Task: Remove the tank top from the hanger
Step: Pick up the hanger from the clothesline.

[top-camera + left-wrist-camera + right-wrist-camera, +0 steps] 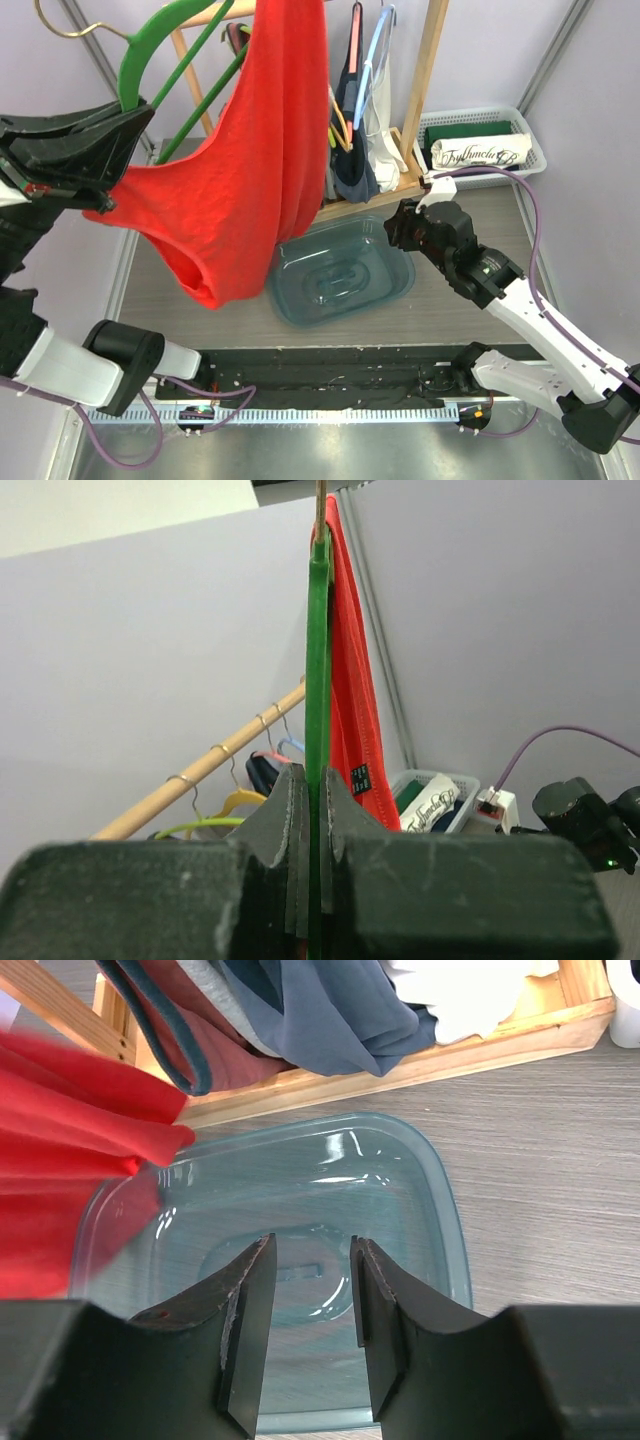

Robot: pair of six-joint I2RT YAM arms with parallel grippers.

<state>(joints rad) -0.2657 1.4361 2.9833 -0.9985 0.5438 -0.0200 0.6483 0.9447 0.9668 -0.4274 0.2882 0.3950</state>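
- The red tank top (240,160) is being held aloft on a green hanger (127,65), its fabric draping down and to the right above the desk (500,215); its lowest fold is hanging just left of a clear blue tub (345,270).
- The hanger is being pinched edge-on by the left claw (312,790), whose jaws are closed tight on the green plastic, with the red cloth (350,700) running up its far side.
- The right claw (310,1330) is being held over the tub (440,1190), its jaws partly parted and gripping nothing; the red fabric (60,1140) is seen at the left edge of that view, apart from the fingers (245,1320).
- Behind the tub, other garments (355,170) are being carried on a wooden rack (425,80).
- A white basket (530,140) with folded items is being kept at the far right of the desk.
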